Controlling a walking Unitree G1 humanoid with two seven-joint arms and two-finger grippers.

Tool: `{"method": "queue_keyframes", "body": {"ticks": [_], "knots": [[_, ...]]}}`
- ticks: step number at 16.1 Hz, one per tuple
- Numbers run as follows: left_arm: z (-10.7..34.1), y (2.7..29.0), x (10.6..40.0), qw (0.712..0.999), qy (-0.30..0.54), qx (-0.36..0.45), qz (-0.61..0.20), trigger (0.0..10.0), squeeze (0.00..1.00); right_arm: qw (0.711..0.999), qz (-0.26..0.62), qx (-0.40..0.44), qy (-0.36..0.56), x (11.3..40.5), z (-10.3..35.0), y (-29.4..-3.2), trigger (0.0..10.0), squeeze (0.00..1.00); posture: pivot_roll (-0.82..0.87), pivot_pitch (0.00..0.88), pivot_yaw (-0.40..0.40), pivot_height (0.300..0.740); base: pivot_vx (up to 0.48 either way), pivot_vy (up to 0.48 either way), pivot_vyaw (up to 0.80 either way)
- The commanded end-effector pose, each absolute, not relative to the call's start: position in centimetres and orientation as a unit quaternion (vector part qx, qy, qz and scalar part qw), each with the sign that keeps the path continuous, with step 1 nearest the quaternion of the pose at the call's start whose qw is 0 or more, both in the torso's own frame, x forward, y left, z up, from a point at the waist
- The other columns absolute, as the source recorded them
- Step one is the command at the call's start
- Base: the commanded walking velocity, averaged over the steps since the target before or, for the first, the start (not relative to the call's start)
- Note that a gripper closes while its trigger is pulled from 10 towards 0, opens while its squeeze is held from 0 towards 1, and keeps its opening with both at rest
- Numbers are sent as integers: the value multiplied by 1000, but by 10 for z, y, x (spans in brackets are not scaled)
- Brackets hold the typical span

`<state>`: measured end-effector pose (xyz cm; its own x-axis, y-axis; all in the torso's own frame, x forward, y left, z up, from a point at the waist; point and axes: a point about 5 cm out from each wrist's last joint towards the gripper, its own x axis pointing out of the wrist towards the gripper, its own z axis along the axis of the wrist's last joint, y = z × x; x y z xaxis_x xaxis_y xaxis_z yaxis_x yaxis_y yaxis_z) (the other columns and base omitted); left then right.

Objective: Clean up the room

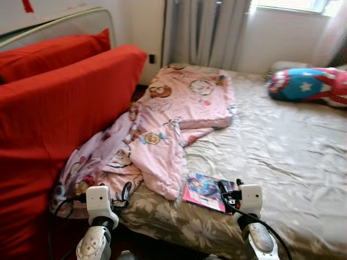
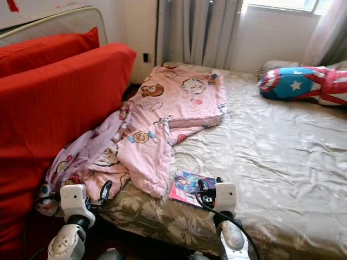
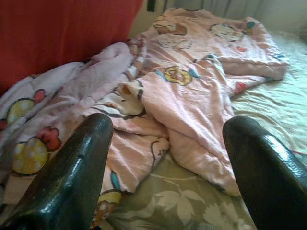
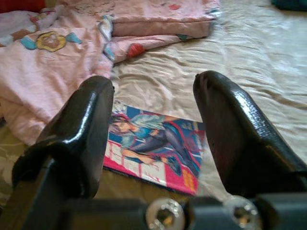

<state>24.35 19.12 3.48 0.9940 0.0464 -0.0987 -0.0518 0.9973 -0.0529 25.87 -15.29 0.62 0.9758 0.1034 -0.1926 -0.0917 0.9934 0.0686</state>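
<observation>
Nearest the head camera, 2 silver arms reach toward the near edge of the bed. The right gripper hovers with its 2 black fingers spread apart, holding nothing, just above a pink-bordered comic magazine that lies flat on the beige floral sheet near the bed's front edge. The left gripper, fingers likewise parted and empty, points at a crumpled pink cartoon-print blanket. Part of this blanket is folded flat toward the head of the bed; the rest trails in loose folds to the front corner, its lower edge just beside the magazine. A red mattress leans upright against the bed's left side, touching the blanket. A blue, red and white star-patterned pillow rests at the far right, well apart from the magazine. Grey curtains hang behind the bed.
</observation>
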Motion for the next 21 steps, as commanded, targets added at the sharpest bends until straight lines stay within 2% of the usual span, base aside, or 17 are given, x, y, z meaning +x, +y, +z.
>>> {"method": "queue_keyframes", "body": {"ticks": [1,4,8,21], "knots": [[38,188,246,998,43,-28,21,10000,0,993,46,29,102,260,5,-156,10000,0,44,0,-74,657,0,0,0],[38,188,245,998,44,-28,21,10000,0,992,48,22,117,259,2,-154,10000,0,45,0,-75,657,0,0,0],[38,188,244,998,46,-28,20,10000,0,992,51,25,116,259,2,-153,10000,0,46,0,-73,626,0,0,0],[39,187,244,998,46,-32,13,10000,0,992,51,28,114,257,0,-152,10000,0,52,0,-67,626,0,0,0]]}}
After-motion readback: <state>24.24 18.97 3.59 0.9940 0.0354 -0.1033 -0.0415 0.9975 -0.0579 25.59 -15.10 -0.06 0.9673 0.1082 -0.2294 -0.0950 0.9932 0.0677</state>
